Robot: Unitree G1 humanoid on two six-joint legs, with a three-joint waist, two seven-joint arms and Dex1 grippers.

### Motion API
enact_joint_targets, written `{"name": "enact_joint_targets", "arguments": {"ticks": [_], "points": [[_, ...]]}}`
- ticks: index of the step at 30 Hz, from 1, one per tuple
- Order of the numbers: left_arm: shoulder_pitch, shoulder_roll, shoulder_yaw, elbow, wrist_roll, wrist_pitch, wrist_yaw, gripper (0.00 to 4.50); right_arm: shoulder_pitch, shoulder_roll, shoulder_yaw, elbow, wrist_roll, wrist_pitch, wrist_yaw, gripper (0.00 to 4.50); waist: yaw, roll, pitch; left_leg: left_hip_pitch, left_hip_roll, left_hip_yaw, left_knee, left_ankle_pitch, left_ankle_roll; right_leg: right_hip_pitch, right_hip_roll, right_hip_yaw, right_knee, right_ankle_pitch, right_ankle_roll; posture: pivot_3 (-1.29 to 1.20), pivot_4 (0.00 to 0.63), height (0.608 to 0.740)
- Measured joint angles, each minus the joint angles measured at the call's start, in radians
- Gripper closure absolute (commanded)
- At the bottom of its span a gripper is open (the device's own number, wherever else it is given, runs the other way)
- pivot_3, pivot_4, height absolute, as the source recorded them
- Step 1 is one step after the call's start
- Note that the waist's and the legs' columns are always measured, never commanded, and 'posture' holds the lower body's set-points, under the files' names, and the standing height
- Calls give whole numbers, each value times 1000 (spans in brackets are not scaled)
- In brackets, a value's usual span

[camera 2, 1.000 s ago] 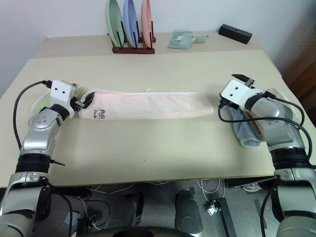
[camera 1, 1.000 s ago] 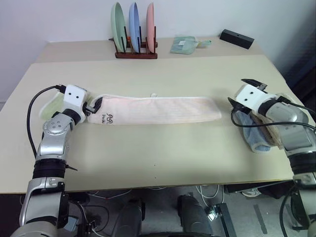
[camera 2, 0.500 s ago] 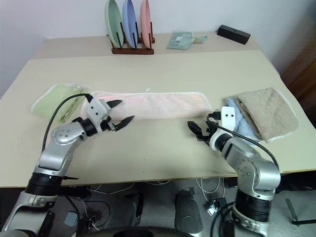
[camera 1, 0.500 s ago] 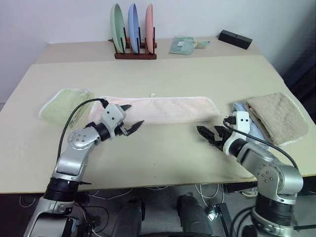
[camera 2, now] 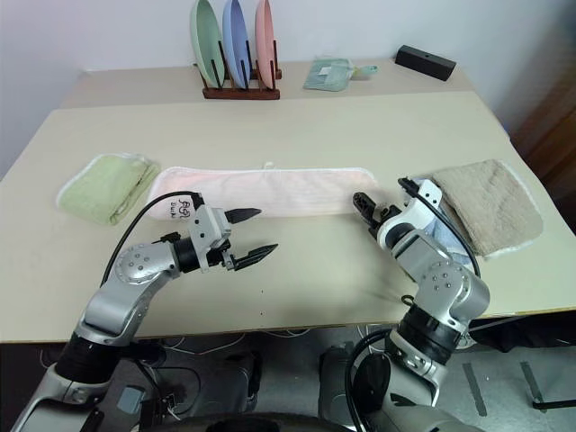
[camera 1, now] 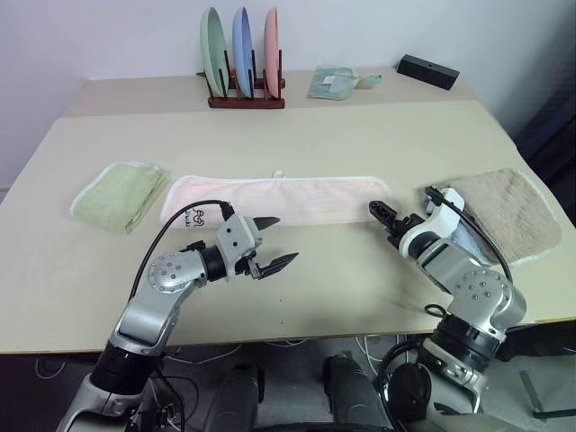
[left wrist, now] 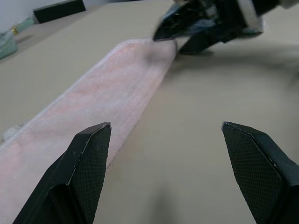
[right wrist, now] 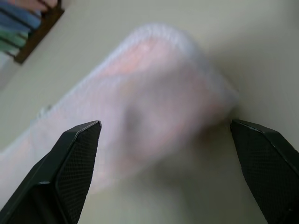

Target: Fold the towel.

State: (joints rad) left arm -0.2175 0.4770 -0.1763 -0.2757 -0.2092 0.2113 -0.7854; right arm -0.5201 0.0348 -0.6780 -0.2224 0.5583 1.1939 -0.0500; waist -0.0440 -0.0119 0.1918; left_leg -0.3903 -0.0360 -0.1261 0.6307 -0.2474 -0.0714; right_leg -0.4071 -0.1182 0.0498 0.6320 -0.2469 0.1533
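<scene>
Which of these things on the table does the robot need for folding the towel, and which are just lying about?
For the job:
- pink towel, folded into a long strip
- left hand, open
- right hand, open, at the strip's end

Just lying about:
- green towel
- beige towel
- plate rack
- black box
- small cloth

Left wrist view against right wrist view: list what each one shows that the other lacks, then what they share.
Left wrist view alone: the left hand, open over bare table, the right hand near the towel's far end, and a black box at the table's back.

Right wrist view alone: the right hand's own open fingers close above the towel's rounded end, and the plate rack.

Both: the pink towel, lying as a long folded strip on the tan table, gripped by neither hand.
</scene>
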Motion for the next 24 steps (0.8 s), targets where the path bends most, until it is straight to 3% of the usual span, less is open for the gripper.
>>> {"name": "enact_joint_targets", "arguments": {"ticks": [2,9,15,20,24], "points": [[1,0,0,-1,0,1,-1,612,-26,-8,-4,52,4,-27,-9,881,0,0,0,0,0,0,0,0,0,0,0,0,0,0,0,0,150,740],[20,3,0,-1,1,1,3,612,-56,-39,-3,187,19,-118,-25,4423,-2,0,0,0,0,0,-1,0,0,-1,0,0,0,0,0,0,150,740],[48,11,3,-4,4,1,16,612,-18,-99,39,134,37,-119,-30,4423,3,1,1,-1,0,0,-1,0,0,-1,0,0,-1,0,0,0,150,740],[51,21,9,-2,4,-3,24,612,61,-269,106,-27,37,-81,16,4423,2,1,1,-1,0,0,-1,0,0,0,0,0,-1,0,0,0,150,740],[38,21,7,23,5,-10,23,612,85,-430,245,-114,22,-72,104,4423,-5,2,0,0,0,0,-1,0,0,-1,0,0,-1,0,0,0,150,740]]}}
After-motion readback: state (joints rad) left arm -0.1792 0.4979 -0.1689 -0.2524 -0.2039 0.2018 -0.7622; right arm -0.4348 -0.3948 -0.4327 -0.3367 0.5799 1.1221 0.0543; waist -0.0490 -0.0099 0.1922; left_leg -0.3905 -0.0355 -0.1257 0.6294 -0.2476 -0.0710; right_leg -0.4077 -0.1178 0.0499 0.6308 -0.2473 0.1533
